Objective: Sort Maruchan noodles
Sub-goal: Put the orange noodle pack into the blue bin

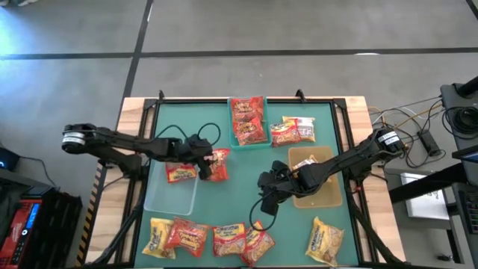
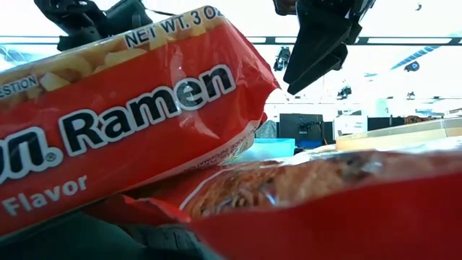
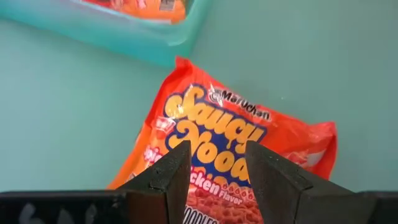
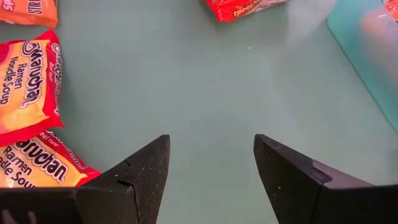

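My left gripper [image 3: 214, 168] clamps a crinkly orange-red plastic noodle packet [image 1: 216, 165] beside the clear plastic bin [image 1: 172, 196], where another red packet [image 1: 181, 173] lies. The pinch looks shallow, so the slick wrapper could slip and drop outside. Ahead, the teal plastic bin [image 1: 249, 143] holds red packets. On the right, my right gripper [image 4: 211, 168] hangs with jaws apart over bare mat; descending blind, it could scatter the yellow packets [image 1: 228, 239] along the near edge.

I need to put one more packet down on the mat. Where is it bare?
Bare mat lies below the teal bin, between the left gripper and right gripper. The front-edge packets crowd that side.
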Robot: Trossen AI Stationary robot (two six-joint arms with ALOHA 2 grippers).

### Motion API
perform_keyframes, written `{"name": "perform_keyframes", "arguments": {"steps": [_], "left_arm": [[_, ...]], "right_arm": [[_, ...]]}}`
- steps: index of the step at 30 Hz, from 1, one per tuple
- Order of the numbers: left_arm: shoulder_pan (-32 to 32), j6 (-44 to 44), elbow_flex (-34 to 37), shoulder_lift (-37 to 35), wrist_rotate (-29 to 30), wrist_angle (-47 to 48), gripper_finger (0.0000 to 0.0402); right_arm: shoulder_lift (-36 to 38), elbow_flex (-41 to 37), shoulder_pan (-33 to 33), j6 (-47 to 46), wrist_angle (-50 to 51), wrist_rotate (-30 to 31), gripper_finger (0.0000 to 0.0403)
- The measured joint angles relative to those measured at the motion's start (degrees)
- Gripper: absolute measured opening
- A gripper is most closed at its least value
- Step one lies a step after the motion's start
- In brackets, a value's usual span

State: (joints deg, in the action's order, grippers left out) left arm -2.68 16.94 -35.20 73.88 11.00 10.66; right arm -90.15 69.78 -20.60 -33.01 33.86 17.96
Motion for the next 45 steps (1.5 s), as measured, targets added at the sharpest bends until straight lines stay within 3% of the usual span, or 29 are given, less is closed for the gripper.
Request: {"name": "perform_keyframes", "arguments": {"steps": [10,15,22,29,40,45], "left_arm": [[-0.1,0.6,0.0,9.7,0.2,-1.9,0.0137],[0.0,0.1,-0.2,12.9,-5.5,-8.7,0.0137],[0.5,0.6,-0.1,14.2,-12.0,-15.6,0.0137],[2.2,1.0,-1.5,16.3,-12.4,-16.6,0.0137],[2.4,-1.4,-3.9,15.3,-15.5,-16.3,0.0137],[2.5,-1.4,-4.4,13.2,-16.3,-11.5,0.0137]], "right_arm": [[0.0,0.0,0.0,0.0,-0.3,0.0,0.0224],[0.0,0.0,0.2,0.0,-2.1,0.0,0.0224],[0.0,0.0,0.2,0.0,-11.4,0.0,0.0224],[0.0,0.0,0.2,-0.4,-21.4,0.0,0.0224],[0.0,0.0,0.2,-0.4,-22.6,0.0,0.0224],[0.0,0.0,0.2,-0.4,-22.2,0.0,0.0224]]}}
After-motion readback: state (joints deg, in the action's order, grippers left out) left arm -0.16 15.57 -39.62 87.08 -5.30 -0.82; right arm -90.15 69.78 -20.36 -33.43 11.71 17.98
